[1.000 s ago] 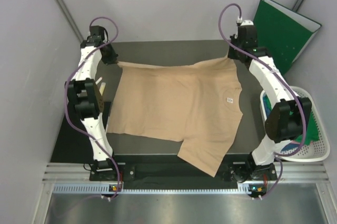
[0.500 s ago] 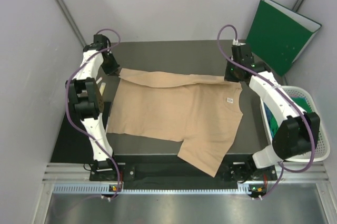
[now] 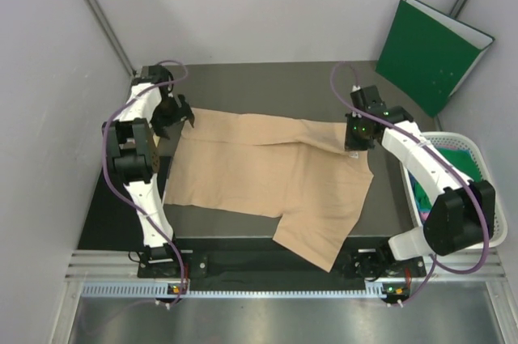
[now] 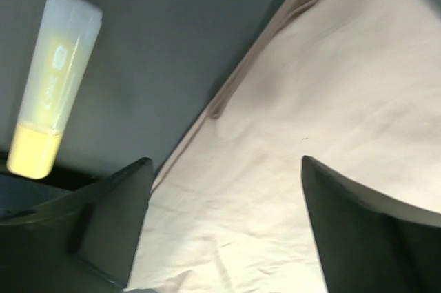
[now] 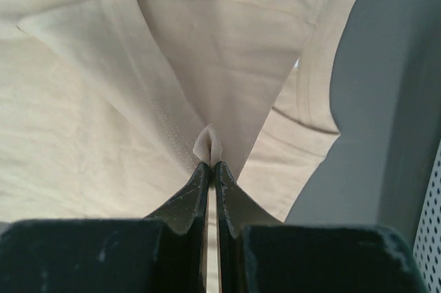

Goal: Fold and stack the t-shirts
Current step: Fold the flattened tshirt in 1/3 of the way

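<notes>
Lying crosswise, t-shirt (image 3: 259, 174) collar (image 5: 318, 65) rightward

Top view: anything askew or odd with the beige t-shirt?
Yes. The beige t-shirt lies skewed, its near sleeve overhanging the table's near edge. The far-edge fold is uneven: the right gripper pinches cloth, while the left gripper is open above it. A white-and-yellow tube lies beside the shirt's left edge.

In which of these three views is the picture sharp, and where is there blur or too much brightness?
Top external: sharp and evenly lit, the peach t-shirt casting only soft shadows on the dark table. Left wrist: the shirt looks washed out, the pale tube glows softly, the left gripper is dark and soft-edged. Right wrist: cloth bright, the right gripper almost black, little detail.
</notes>
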Available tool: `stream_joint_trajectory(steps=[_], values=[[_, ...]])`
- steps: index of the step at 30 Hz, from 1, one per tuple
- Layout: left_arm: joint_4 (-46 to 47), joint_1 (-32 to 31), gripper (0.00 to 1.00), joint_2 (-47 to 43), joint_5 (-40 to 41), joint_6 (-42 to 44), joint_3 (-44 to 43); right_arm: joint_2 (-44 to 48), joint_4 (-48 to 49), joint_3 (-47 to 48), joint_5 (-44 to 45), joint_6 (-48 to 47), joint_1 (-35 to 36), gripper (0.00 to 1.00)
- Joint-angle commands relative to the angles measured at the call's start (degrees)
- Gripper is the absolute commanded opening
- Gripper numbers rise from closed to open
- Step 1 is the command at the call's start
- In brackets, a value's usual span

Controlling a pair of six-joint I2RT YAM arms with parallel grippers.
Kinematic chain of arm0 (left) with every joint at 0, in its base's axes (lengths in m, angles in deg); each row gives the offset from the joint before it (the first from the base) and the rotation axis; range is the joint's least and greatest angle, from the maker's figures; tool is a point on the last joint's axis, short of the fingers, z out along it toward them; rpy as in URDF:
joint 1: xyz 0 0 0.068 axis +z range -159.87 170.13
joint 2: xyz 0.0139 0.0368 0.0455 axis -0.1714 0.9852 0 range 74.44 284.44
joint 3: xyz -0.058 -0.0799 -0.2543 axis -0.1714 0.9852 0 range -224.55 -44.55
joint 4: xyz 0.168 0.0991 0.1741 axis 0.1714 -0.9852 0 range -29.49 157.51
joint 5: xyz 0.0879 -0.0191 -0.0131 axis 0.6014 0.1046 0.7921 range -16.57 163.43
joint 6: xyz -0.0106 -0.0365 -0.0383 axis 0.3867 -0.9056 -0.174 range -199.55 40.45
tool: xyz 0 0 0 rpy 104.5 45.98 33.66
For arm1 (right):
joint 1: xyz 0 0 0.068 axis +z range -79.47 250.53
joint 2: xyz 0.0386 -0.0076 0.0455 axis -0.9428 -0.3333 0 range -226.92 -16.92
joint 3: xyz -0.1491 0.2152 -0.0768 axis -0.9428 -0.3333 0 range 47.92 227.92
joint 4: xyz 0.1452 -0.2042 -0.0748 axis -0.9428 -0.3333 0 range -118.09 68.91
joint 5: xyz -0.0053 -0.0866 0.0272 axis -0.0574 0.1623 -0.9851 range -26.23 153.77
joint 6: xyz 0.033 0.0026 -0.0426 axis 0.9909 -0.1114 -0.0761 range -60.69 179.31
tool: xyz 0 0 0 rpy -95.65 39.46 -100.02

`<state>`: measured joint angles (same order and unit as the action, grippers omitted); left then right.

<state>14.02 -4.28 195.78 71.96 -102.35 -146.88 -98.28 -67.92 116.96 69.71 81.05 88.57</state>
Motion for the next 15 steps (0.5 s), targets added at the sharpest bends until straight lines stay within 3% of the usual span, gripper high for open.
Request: stream_joint_trajectory(steps=[1,11,14,15], values=[[-3.0,0.3,0.98,-4.2,4.4,-0.2,2.4,0.8,-7.6,-0.7,-5.3,0.4,1.2,0.00],[-2.6,0.4,0.98,-5.1,5.2,0.2,1.3,-1.5,-15.0,-2.5,-5.7,1.3,5.2,0.00],[-2.5,0.4,0.98,-5.1,4.8,0.1,1.0,-3.4,-17.8,-4.3,-2.2,3.6,5.4,0.25],[-2.6,0.4,0.98,-5.1,4.6,0.1,0.7,-3.5,-18.3,-4.3,-1.3,4.0,5.7,0.40]])
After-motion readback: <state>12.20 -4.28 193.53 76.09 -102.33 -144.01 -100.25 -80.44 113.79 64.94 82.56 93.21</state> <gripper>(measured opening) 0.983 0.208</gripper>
